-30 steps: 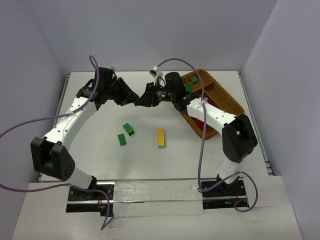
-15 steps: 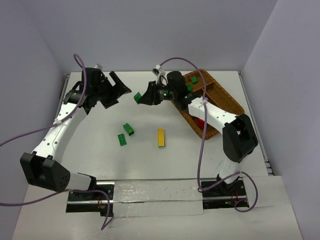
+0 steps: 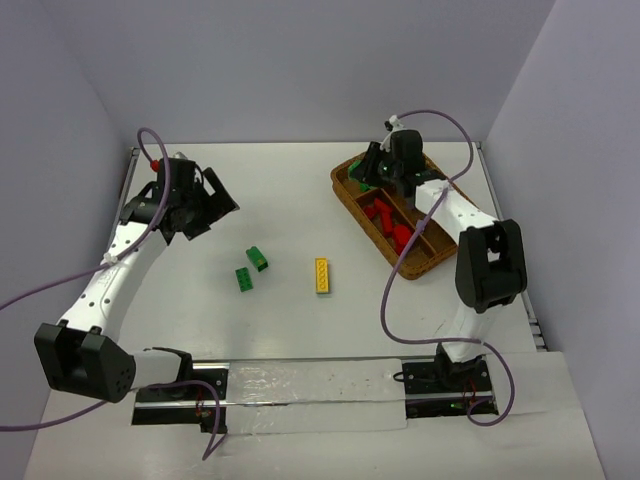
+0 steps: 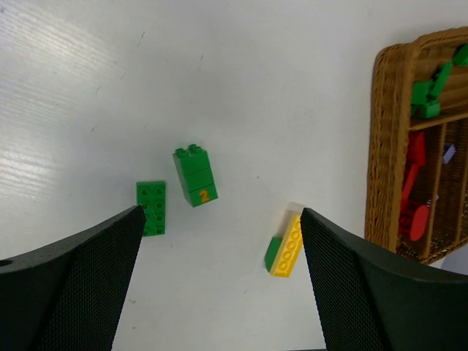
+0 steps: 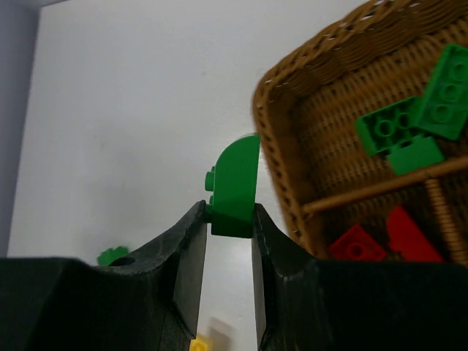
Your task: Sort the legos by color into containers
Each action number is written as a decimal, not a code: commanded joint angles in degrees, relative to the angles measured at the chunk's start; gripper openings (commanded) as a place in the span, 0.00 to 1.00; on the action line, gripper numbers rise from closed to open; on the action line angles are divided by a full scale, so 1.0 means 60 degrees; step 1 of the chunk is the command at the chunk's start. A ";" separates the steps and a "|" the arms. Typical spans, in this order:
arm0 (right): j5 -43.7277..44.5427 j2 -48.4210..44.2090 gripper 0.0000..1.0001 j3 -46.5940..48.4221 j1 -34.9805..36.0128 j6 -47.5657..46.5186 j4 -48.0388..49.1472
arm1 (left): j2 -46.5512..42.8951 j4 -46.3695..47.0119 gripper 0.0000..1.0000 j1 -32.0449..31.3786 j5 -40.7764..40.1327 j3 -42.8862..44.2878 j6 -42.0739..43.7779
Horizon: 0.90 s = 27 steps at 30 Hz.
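Top external view, tally: one wicker tray [image 4: 382, 146] set slantwise at the far right of the white tabletop [image 3: 290, 220], three loose legos out on the open surface. Left wrist view gives them best: a flat green brick [image 4: 151, 208], two rows of studs; a taller green stack [image 4: 196, 175] near it but apart, with a yellow "2" on its face; further right a long yellow brick [image 4: 287, 247] with a small green piece [image 4: 273, 253] touching one end. Tray sections: the end one holds green pieces [image 5: 398, 128], overlapping, at least two; the next holds red pieces [image 3: 385, 215], several, exact count unclear. One more lego is off the tabletop: a rounded green brick [image 5: 235, 183], glossy, curved on top, studs on its side, clamped between the jaws of the right gripper [image 5: 229, 212] at the tray's end rim; over it or just outside, cannot tell. Left gripper [image 4: 221, 213] hangs above the loose bricks, jaws wide apart, nothing between them.
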 commanded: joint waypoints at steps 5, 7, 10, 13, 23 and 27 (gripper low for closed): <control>0.1099 0.1931 0.21 0.2102 -0.0445 -0.0393 -0.0703 | 0.0477 0.0259 0.93 0.0060 0.0389 -0.0001 0.0318; 0.0932 0.2642 0.52 0.2975 -0.0458 -0.0434 -0.1099 | 0.0523 0.0313 0.93 0.0058 0.0332 0.0001 0.0332; 0.0997 0.3254 0.78 0.3986 -0.0458 -0.0423 -0.1541 | 0.0612 0.0287 0.93 0.0049 0.0304 0.0054 0.0345; 0.1008 0.3140 0.88 0.4094 -0.0448 -0.0414 -0.1657 | 0.0638 0.0254 0.93 0.0060 0.0292 0.0105 0.0349; 0.2335 -0.0130 1.00 0.1651 0.0926 -0.2098 -0.3087 | 0.0748 0.0225 0.93 0.0060 -0.0135 0.0336 0.0527; 0.3374 -0.0883 1.00 0.0314 0.2460 -0.1944 -0.4203 | 0.0999 0.0287 0.93 0.0060 0.0008 0.0482 0.0565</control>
